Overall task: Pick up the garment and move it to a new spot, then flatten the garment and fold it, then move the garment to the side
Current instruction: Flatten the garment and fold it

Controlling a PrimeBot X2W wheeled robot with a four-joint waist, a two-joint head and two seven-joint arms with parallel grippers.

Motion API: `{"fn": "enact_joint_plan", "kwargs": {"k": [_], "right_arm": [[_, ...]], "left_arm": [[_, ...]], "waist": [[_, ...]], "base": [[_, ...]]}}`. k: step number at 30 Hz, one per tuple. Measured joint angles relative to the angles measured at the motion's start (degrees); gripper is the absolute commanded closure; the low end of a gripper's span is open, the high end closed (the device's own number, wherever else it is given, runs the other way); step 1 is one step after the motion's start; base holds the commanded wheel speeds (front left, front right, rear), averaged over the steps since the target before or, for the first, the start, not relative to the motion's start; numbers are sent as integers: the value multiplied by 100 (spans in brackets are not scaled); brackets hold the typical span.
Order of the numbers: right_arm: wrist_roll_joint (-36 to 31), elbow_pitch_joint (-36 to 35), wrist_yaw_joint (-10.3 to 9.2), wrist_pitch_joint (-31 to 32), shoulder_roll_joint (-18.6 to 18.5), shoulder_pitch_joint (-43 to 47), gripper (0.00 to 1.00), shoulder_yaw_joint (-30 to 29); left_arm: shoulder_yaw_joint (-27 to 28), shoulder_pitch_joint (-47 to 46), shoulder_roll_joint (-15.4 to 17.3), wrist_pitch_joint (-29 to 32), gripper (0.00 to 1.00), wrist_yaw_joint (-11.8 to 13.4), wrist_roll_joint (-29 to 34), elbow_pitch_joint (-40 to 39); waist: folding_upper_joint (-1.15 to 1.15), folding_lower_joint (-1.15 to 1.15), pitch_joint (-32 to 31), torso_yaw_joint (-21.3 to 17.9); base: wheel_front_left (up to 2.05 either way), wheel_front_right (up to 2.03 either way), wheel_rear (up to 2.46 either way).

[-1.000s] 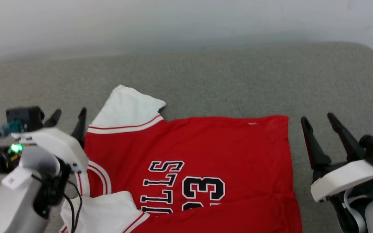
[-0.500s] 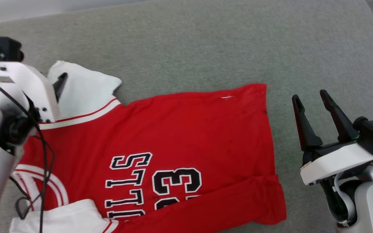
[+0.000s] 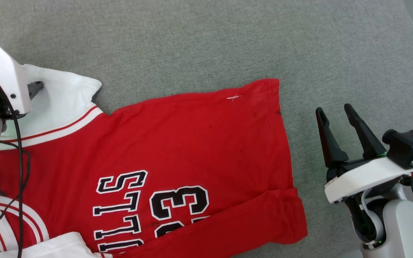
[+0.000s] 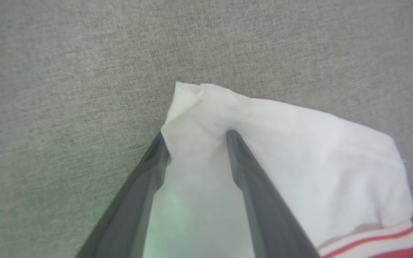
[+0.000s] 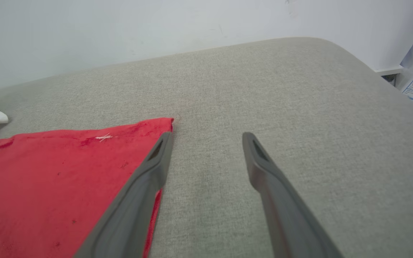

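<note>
Jersey (image 3: 192,143) is lying on grey cushion (image 3: 228,43); left gripper (image 4: 196,135) is straddling its white sleeve (image 4: 299,161), jaws apart; right gripper (image 3: 333,107) is gaping beside hem (image 3: 286,143).

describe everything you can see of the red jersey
The garment is a red jersey of thin, soft-looking fabric with white short sleeves, red-and-white striped trim and black, white-outlined lettering, partly hidden by a fold along its near edge. It lies spread on the grey cushioned surface, neckline toward the robot's left. The left pincer, jaws apart, straddles the far sleeve's corner. The right pincer stands beside the hem.
</note>
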Motion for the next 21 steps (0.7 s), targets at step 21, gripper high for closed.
{"fn": "enact_joint_plan", "kwargs": {"k": [21], "right_arm": [[1363,995,0,2553,-1330,-1183,0,455]], "left_arm": [[-138,-171,-570,-836,100,-122,186,-427]], "waist": [[-1,2,-281,774]], "base": [[0,0,0]]}}
